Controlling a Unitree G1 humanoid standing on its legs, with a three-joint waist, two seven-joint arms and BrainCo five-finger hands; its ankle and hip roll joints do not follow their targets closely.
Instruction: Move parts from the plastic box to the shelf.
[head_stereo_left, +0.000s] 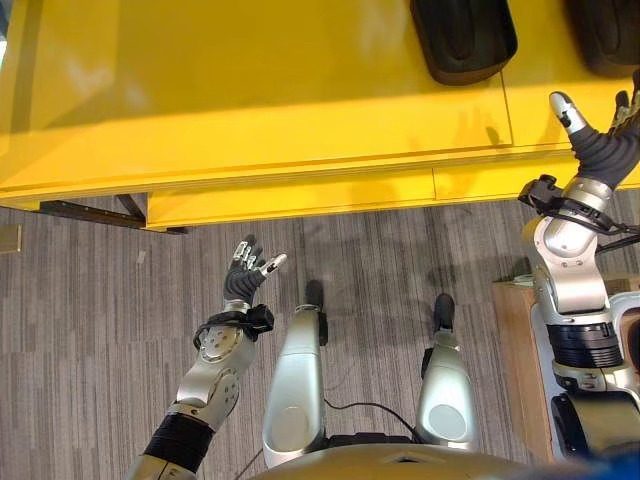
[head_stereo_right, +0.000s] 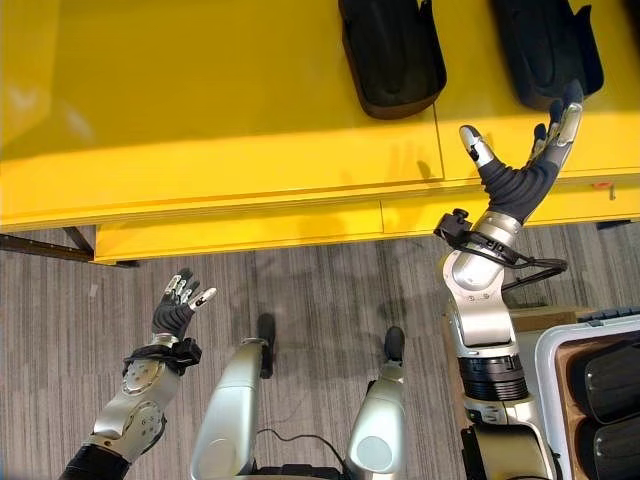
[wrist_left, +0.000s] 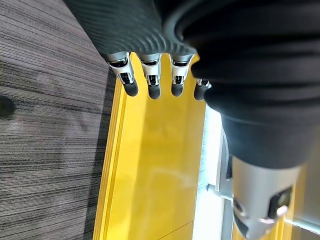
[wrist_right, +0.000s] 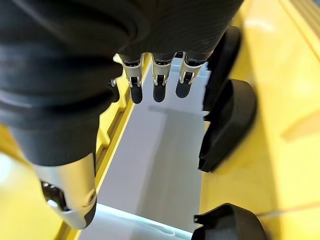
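Two black moulded parts lie side by side on the yellow shelf (head_stereo_right: 200, 120): one part (head_stereo_right: 392, 55) nearer the middle and a second part (head_stereo_right: 545, 50) to its right. My right hand (head_stereo_right: 515, 185) is raised over the shelf's front edge just below the second part, open, fingers spread, holding nothing. Its wrist view looks past straight fingers (wrist_right: 159, 82) at the parts (wrist_right: 227, 125) on the shelf. My left hand (head_stereo_left: 245, 278) hovers open and empty above the floor in front of the shelf. The plastic box (head_stereo_right: 552, 345) sits at lower right with black parts (head_stereo_right: 610, 385) inside.
Grey striped carpet (head_stereo_left: 90, 330) spreads in front of the shelf. The box rests on a brown wooden stand (head_stereo_left: 515, 350) at my right side. A dark metal shelf foot (head_stereo_left: 90, 212) sticks out at the left under the yellow edge.
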